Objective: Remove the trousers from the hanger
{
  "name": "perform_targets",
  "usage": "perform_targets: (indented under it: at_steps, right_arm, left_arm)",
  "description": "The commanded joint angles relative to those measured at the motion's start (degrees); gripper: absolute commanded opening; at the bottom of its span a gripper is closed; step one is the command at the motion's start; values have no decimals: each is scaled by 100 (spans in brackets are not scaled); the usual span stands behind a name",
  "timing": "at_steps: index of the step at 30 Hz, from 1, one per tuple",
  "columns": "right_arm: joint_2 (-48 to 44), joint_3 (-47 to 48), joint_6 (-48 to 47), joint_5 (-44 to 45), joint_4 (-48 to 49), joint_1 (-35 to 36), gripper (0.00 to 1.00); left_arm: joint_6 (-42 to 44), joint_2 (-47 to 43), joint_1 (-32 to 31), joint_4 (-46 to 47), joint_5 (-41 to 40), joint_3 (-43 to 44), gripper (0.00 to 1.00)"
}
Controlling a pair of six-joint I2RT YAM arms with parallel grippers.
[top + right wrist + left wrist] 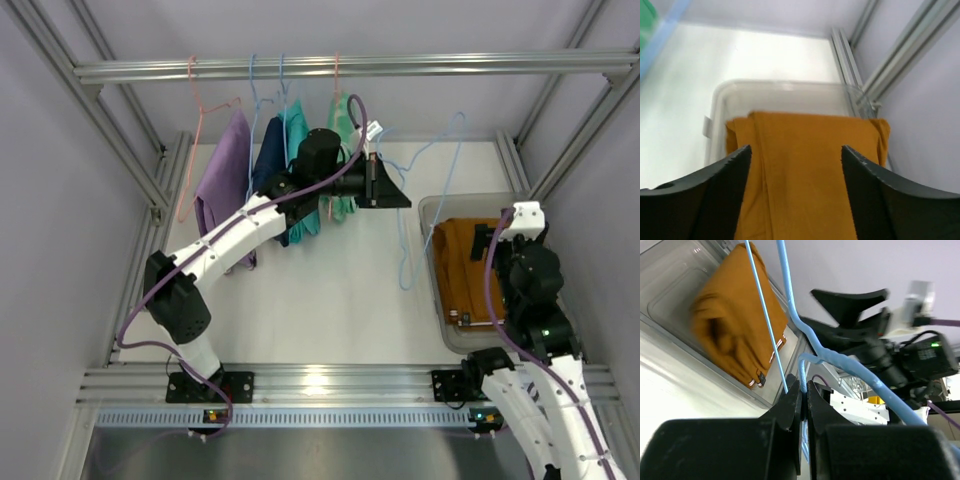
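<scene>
Left hand [802, 390]: jaws pinched on the wire of a pale blue hanger [855, 371] that carries no cloth, held far of centre above the counter [320, 290]. Right hand [796, 150]: jaws spread wide, gripping nothing, hovering over the clear bin [430, 210] at the right. Rust-orange trousers [462, 265]: off any hanger, folded inside that bin, the pale hem stripe showing at one end in the left wrist view. Mint-green trousers [343, 150]: draped on a pink hanger hooked over the far rail [400, 66], just left of the left hand. Teal pair [298, 130] and lilac pair [225, 180]: on the same rail, further left.
</scene>
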Motion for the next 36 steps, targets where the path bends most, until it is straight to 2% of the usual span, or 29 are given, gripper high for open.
perform_targets:
  at_steps: [1, 2, 3, 6, 9, 10, 12, 13, 14, 17, 18, 19, 22, 28, 36]
  right_arm:
    - [-295, 780, 399, -640, 47, -42, 74]
    - [-366, 990, 425, -703, -120, -33, 84]
    - [-436, 1079, 416, -790, -444, -41, 87]
    - [-822, 1528, 557, -1062, -885, -42, 89]
    - [-1350, 1897, 715, -2308, -939, -33, 93]
    - [-1508, 1967, 785, -3008, -948, -41, 96]
    - [-1527, 2126, 1162, -3636, -1062, -42, 99]
    - [-1449, 2152, 1337, -4118, -1262, -42, 99]
    - [-1387, 2170, 1435, -4322, -1378, -42, 99]
    - [-1167, 2048, 1655, -4798, -1616, -42, 98]
    - [-1080, 2012, 1664, -5017, -1616, -42, 96]
    - [-1044, 1916, 1673, -5045, -1607, -42, 89]
    - [-912, 1723, 1551, -4941, -1616, -42, 78]
    - [-841, 1319, 1357, -5045, -1414, -42, 67]
    - [-710, 1124, 1269, -5283, -985, -42, 66]
  left_arm:
    - [247, -348, -140, -7, -22, 1, 0]
    - [282, -348, -175, -16, -31, -8, 0]
    - [318, -374, -271, -60, -75, 1, 0]
    - [598, -418, -473, -297, -381, 88, 0]
    - [757, -419, -754, -683, -916, 308, 0]
    - [810, -401, -860, -1154, -1606, 413, 0]
    - [915, -366, -1184, -1474, -2251, 651, 0]
    - [916, -375, -1299, -1597, -2603, 695, 0]
    - [924, -366, -1422, -1755, -3302, 730, 0]
    - [959, -410, -2045, -1870, -4631, 818, 0]
    - [1003, -419, -2160, -1914, -4924, 888, 0]
    - [1012, -419, -2266, -1932, -5153, 932, 0]
    - [881, -393, -2460, -1914, -5751, 1046, 0]
    - [600, -269, -2478, -1959, -5622, 1442, 0]
    - [459, -234, -2496, -1906, -5375, 1522, 0]
